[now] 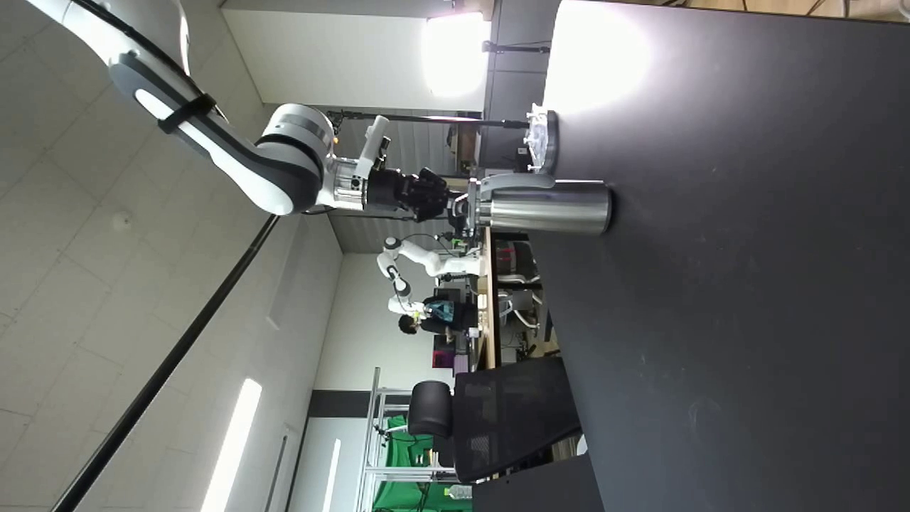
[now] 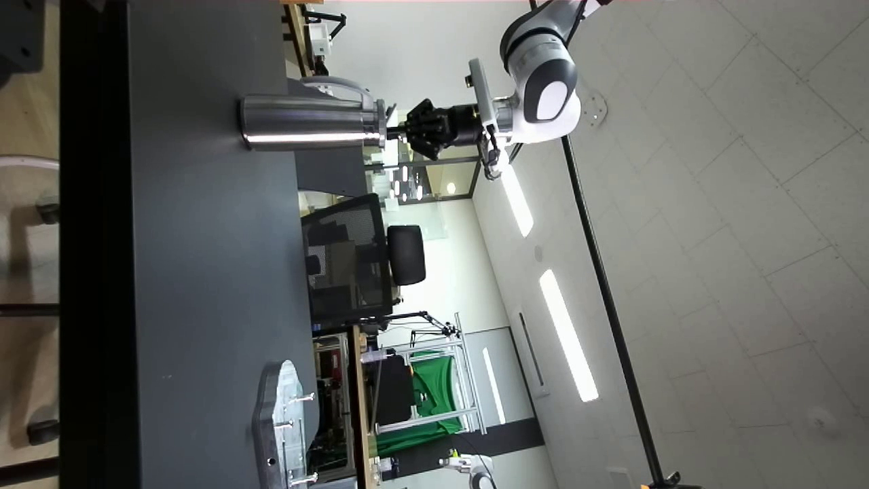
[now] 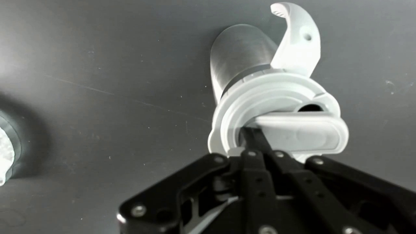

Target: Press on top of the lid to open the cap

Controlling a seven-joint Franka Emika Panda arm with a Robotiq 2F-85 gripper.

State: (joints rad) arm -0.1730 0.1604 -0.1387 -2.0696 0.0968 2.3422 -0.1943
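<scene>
Gripper nearest, fingers pinched together, nothing visible between. Lid directly below tips, touching or nearly so; its flap beside them. Flask beyond, upright on counter, long axis roughly gripper-aligned; straight-down push likely suits.

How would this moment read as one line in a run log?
hand: shut, down at lid | flap: raised, dark hole showing | flask: upright on table

The arm (white and grey) points its jaws downward, fingers together.
</scene>
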